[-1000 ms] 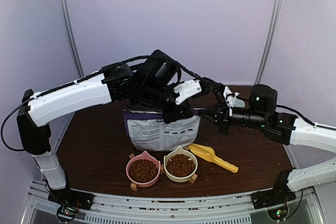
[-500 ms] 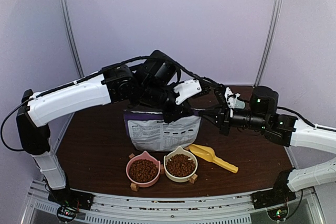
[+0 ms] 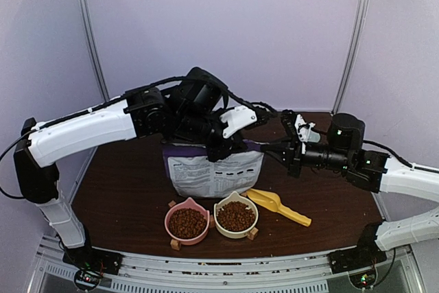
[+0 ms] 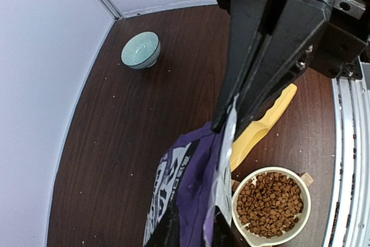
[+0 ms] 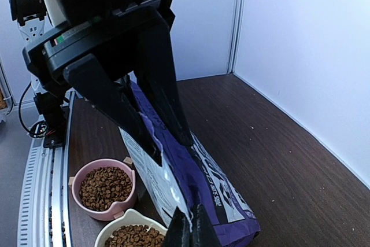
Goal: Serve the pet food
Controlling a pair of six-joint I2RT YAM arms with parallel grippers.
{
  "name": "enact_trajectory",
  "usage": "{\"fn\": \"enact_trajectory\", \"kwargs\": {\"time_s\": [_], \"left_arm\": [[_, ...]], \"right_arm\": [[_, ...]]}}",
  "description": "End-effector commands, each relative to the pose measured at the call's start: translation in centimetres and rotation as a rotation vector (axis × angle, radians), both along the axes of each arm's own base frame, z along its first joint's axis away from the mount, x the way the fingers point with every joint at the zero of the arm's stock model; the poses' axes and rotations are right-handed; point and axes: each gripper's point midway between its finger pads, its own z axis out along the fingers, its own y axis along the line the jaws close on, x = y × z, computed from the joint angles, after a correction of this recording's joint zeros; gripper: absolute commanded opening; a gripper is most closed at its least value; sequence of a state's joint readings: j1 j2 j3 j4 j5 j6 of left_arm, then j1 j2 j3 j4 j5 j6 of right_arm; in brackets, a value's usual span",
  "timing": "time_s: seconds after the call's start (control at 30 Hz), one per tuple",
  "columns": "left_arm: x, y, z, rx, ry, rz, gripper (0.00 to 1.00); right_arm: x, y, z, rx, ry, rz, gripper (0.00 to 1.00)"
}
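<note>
Top external: both arms meet over the upright bag, mid-table

Left gripper closing on the bag's top edge near its middle; right gripper pinched tight on the same edge at its right end. Pet food heaped in the pink bowl and the cream bowl, side by side just in front of the bag, near the table front edge. Yellow scoop just right of the cream bowl. Bare wood left of the bag. Only the left wrist shows a teal bowl near the back wall, well apart; only the right wrist shows the left fingers straddling the bag's lip
</note>
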State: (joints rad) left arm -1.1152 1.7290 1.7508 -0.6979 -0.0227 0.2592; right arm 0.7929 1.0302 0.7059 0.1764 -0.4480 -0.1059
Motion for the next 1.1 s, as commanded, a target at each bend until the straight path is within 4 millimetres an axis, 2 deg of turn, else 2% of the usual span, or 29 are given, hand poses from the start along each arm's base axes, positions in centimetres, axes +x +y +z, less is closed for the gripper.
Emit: {"fn": "enact_trajectory", "kwargs": {"time_s": [0.0, 0.03, 0.07, 0.23, 0.33, 0.4, 0.43, 0.5, 0.73, 0.8, 0.87, 0.9, 1.0, 1.07], "left_arm": [[2.4, 4.5, -0.4, 0.094, -0.030, 0.124, 0.15], [2.4, 4.6, -0.4, 0.095, -0.030, 0.122, 0.05], [2.4, 4.7, -0.5, 0.097, -0.029, 0.123, 0.00], [2.7, 5.9, -0.4, 0.115, -0.046, 0.150, 0.00], [3.0, 6.8, -0.3, 0.121, -0.053, 0.173, 0.16], [3.2, 7.4, -0.3, 0.123, -0.055, 0.185, 0.19], [3.3, 7.6, -0.3, 0.124, -0.055, 0.187, 0.16], [3.3, 7.9, -0.3, 0.126, -0.055, 0.192, 0.02], [3.8, 9.5, -0.5, 0.140, -0.063, 0.224, 0.00], [4.2, 10.2, -0.6, 0.150, -0.073, 0.247, 0.12], [4.4, 10.8, -1.0, 0.168, -0.075, 0.261, 0.17], [4.4, 11.0, -1.0, 0.172, -0.076, 0.264, 0.16], [4.4, 11.5, -1.4, 0.190, -0.078, 0.266, 0.00], [4.5, 11.9, -1.4, 0.195, -0.082, 0.271, 0.00]], "right_arm": [[0.7, -1.4, 3.1, 0.078, -0.062, -0.064, 0.00], [0.8, -1.5, 3.1, 0.078, -0.062, -0.065, 0.00], [0.8, -1.5, 3.2, 0.079, -0.063, -0.065, 0.00], [0.9, -1.6, 3.1, 0.079, -0.063, -0.075, 0.00], [0.9, -1.8, 3.3, 0.081, -0.067, -0.078, 0.00], [0.9, -1.8, 3.3, 0.081, -0.067, -0.078, 0.00], [1.0, -1.8, 3.3, 0.081, -0.067, -0.082, 0.00], [1.0, -1.8, 3.4, 0.083, -0.070, -0.082, 0.00], [1.1, -2.0, 3.7, 0.090, -0.074, -0.095, 0.00], [1.1, -2.1, 3.8, 0.093, -0.076, -0.097, 0.00], [1.2, -2.2, 3.9, 0.094, -0.077, -0.101, 0.00], [1.2, -2.2, 3.9, 0.095, -0.078, -0.102, 0.00], [1.3, -2.3, 3.9, 0.095, -0.079, -0.107, 0.00], [1.3, -2.3, 4.0, 0.098, -0.080, -0.109, 0.00]]}}
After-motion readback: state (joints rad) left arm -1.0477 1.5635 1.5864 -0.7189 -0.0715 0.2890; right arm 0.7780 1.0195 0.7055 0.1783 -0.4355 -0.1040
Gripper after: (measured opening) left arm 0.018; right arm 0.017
